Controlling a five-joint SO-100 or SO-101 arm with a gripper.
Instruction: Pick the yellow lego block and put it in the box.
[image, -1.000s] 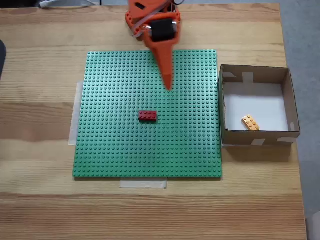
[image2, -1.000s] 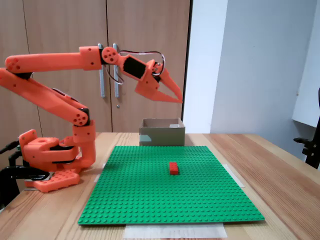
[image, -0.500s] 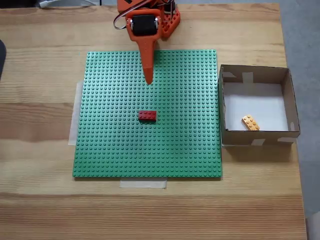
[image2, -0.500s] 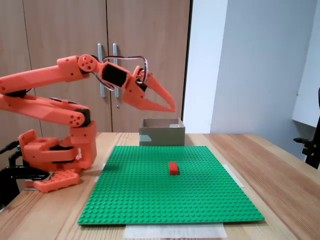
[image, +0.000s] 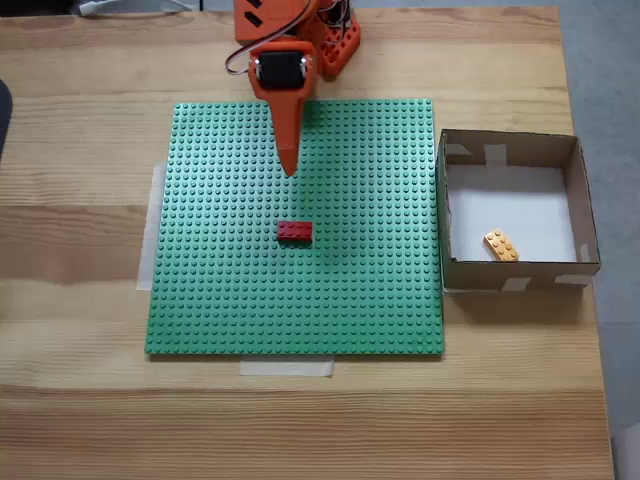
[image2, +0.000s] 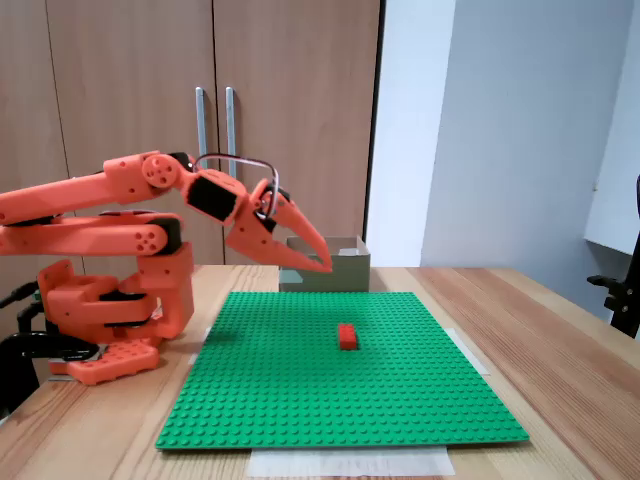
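Yellow lego block (image: 501, 245) is not on the plate at all; seen from above it lies tilted on the white floor of the box, near the front wall, so the drop looks done.

Going left to right across the table (image: 80, 200) in the top-down fixed view: bare wood, then the green baseplate (image: 220, 300) taped at its left and front edges. Over the plate's back edge, left of centre, hangs the orange gripper (image: 289, 170), empty, its fingers drawn together to a single point. Half a second ago it pointed slightly further right and a second ago further right again, so it has swung away from the box; in the side fixed view the gripper (image2: 325, 266) has also sunk low, the arm folding back, though whether a sliver of gap remains between the fingers I can't quite swear. Mid-plate sits the red brick (image: 294, 231), untouched. Just off the plate's right edge stands the box (image: 510, 148).
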